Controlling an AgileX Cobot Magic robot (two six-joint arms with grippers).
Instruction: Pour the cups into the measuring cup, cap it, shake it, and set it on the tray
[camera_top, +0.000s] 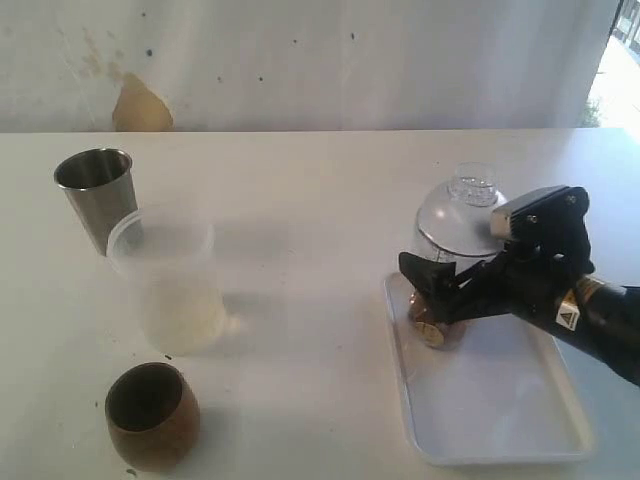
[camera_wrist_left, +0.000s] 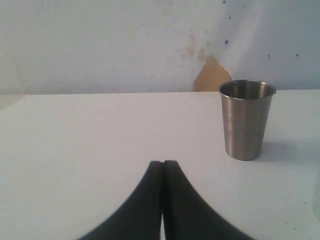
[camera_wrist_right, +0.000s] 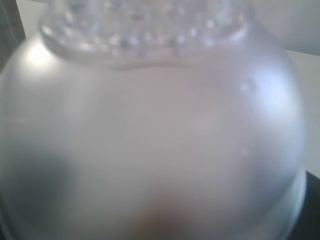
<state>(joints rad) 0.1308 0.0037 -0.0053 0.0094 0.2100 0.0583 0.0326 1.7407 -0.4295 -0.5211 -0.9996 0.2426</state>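
Measuring cup (camera_top: 432, 332), cap (camera_top: 462, 215) on, is at the tray's (camera_top: 500, 425) far-left corner, middle right of frame. The right gripper (camera_top: 428, 290) is open round its body. The left gripper (camera_wrist_left: 162, 167) is pinched together, empty. Looks like thin, slick plastic that's probably light, so I'd hold mid-body, not the cap.

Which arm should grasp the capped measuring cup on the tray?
Right. The right gripper is open round the measuring cup at a corner of the tray; the left gripper is shut, empty, facing the steel tumbler, far from the tray.
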